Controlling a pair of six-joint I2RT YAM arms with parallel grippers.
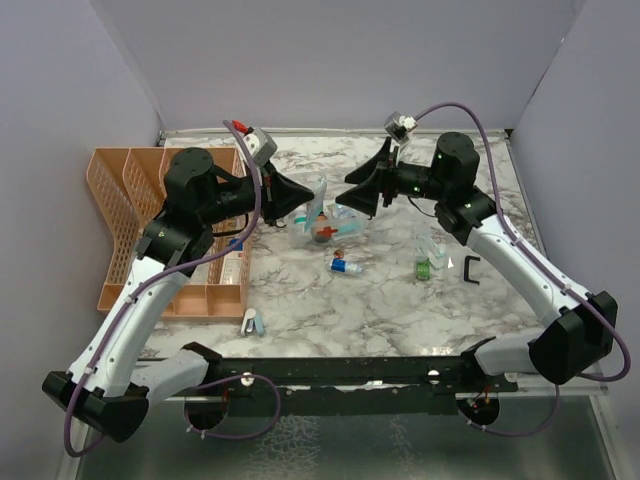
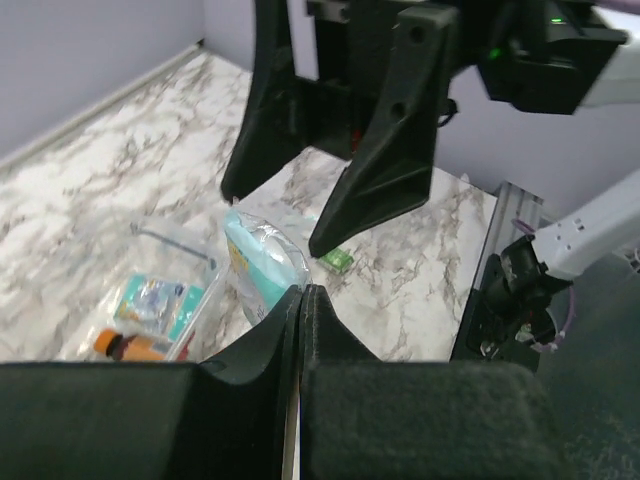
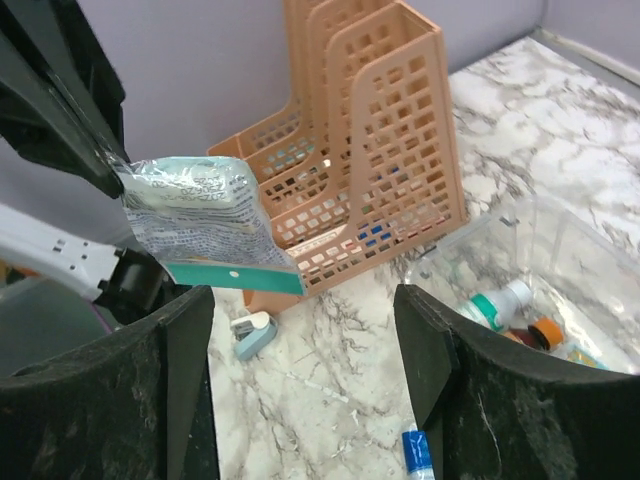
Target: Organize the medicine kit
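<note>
The left claw (image 1: 303, 197) is closed tight on the top edge of a teal-and-clear packet (image 3: 195, 215), which hangs from its fingertips in the air above the middle of the bench (image 1: 400, 310). Facing it from the right, the right claw (image 1: 352, 195) stands wide and grips nothing. In its own wrist view, the two fingers (image 3: 430, 350) sit below the packet's lower edge without pinching it. The medicine kit (image 1: 325, 232), a clear box, sits open on the bench just below and a little nearer than the two claws, about midway between left and right. Inside it lie an orange-capped item (image 2: 125, 345), a teal sachet (image 2: 155, 300) and a white-capped bottle (image 3: 505, 298). The orange lattice organizer (image 1: 130, 220) stands on the left side of the bench, a short gap from the kit, with the left arm reaching over it. Near the kit, toward the front, lies a small blue-and-white vial (image 1: 347, 266). Farther right lie a small green item (image 1: 423, 268) and a black clip (image 1: 470, 270). A clear piece (image 1: 430, 243) beside the green item may be the kit's lid, though the view is too faint to be sure. A small blue-grey stapler-like thing (image 1: 252, 322) lies near the front edge, just right of the organizer.
</note>
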